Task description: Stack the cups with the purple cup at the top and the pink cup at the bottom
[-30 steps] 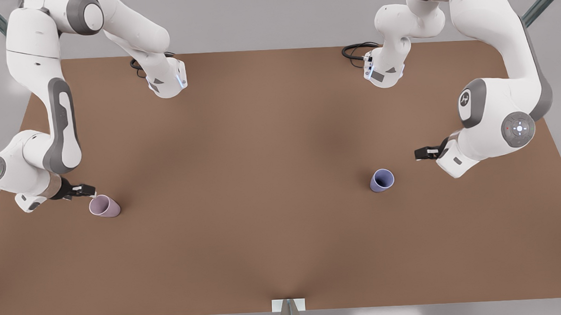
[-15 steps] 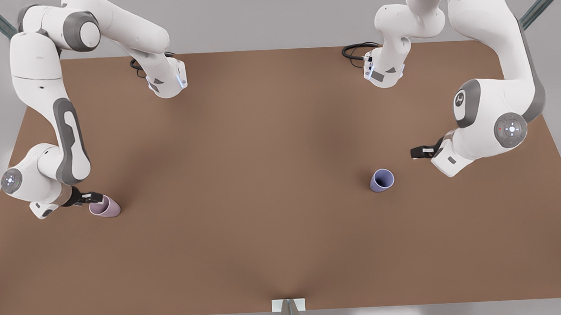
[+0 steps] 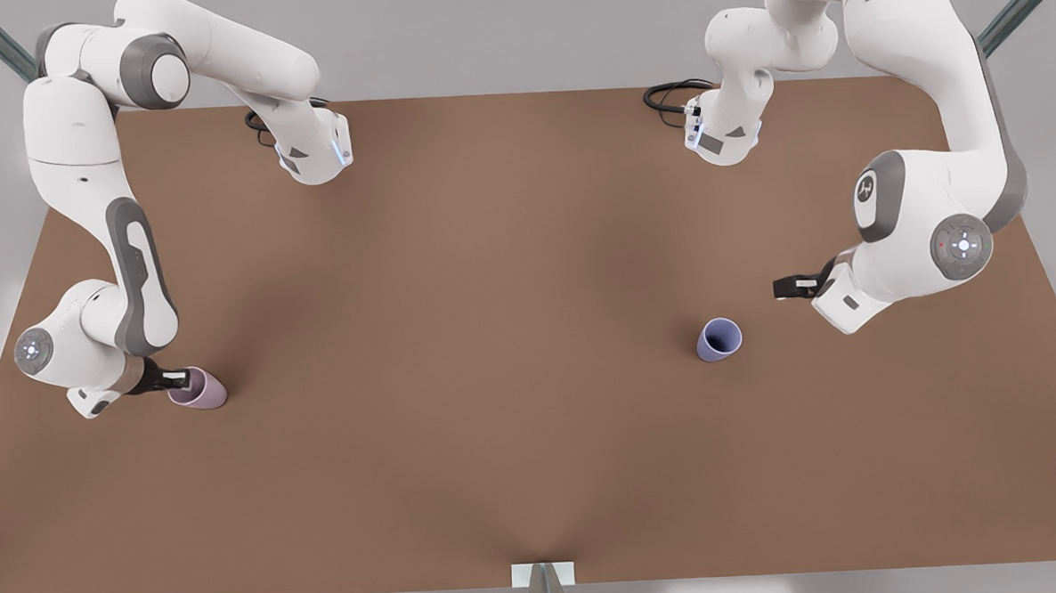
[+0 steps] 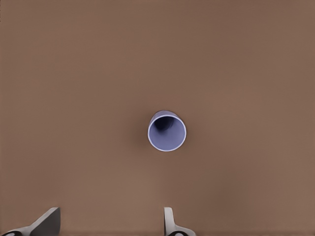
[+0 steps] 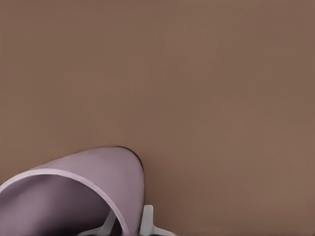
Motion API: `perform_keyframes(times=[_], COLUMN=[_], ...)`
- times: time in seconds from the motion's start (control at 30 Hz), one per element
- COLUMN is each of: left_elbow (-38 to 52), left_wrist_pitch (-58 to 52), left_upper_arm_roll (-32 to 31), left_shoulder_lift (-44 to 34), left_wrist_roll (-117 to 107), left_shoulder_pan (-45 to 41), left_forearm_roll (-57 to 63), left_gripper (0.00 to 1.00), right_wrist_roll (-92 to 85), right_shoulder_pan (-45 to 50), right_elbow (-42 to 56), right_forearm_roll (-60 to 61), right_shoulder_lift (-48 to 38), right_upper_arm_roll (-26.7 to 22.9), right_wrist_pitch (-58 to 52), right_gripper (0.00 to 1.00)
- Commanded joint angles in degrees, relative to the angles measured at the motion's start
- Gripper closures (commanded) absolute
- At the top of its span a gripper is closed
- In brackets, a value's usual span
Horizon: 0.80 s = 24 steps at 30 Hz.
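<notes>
The right claw sits at the pink cup, near the front view's left edge of the worktop. In the right wrist view the cup's wall runs between the two fingertips, one inside the rim and one outside, so the claw straddles the wall at the lip. Whether the fingers already press on it I cannot tell.

The left claw hovers on the front view's right, well apart from the purple cup, which lies toward the front view's left and nearer the camera from it. Its fingers are spread wide and hold nothing; in its wrist view the cup shows as an open circle, seen straight down.

Both cups stand upright, mouths up, far apart from each other. They are small, matte, tapered and handleless, with dark insides.

Judging by this, the coming move turns on the pink cup's rim grip: the right arm is the nearer one and must close firmly before lifting.
</notes>
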Motion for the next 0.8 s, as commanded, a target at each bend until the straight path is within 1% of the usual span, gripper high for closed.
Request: perform_keyframes(times=[0.0,0.3,0.4,0.43,0.47,0.53,0.6,0.7,0.77], left_elbow=[0.0,0.09,0.0,0.0,0.0,0.0,0.0,0.0,0.0], left_wrist_pitch=[0.0,-0.18,0.0,0.09,0.09,-0.09,-0.09,-0.18,-0.18], left_upper_arm_roll=[0.04,0.04,-0.04,0.04,0.04,0.04,0.04,0.04,-0.04], left_shoulder_lift=[0.0,0.0,-0.09,-0.09,-0.09,-0.18,-0.18,-0.27,-0.36], left_wrist_roll=[0.0,0.0,0.0,0.0,0.0,0.0,0.09,0.0,0.0], left_shoulder_pan=[0.05,0.05,0.05,0.05,0.05,0.05,0.05,0.05,0.05], left_forearm_roll=[-0.02,-0.02,-0.02,-0.02,-0.02,0.06,0.06,0.06,-0.02], left_gripper=[0.0,0.0,0.0,0.0,0.0,0.0,0.0,0.0,0.0], right_wrist_roll=[0.0,-0.27,0.0,0.26,0.44,4.48,13.17,31.01,43.58], right_shoulder_pan=[0.0,0.09,0.26,0.26,0.7,5.18,10.54,21.53,29.09], right_elbow=[0.04,1.01,2.68,2.06,2.33,2.5,4.26,11.64,16.56], right_forearm_roll=[0.0,0.09,0.09,0.0,0.0,0.0,0.09,0.18,1.05], right_shoulder_lift=[0.0,-0.27,-1.76,-3.51,-4.57,-8.52,-10.55,-10.81,-10.2], right_upper_arm_roll=[0.0,0.09,0.53,2.45,2.72,2.99,3.08,3.16,3.16], right_wrist_pitch=[-0.01,-1.77,-3.78,-4.75,-6.42,-10.38,-15.82,-24.35,-26.29], right_gripper=[0.79,0.79,0.79,0.79,0.79,0.79,0.79,0.79,0.79])
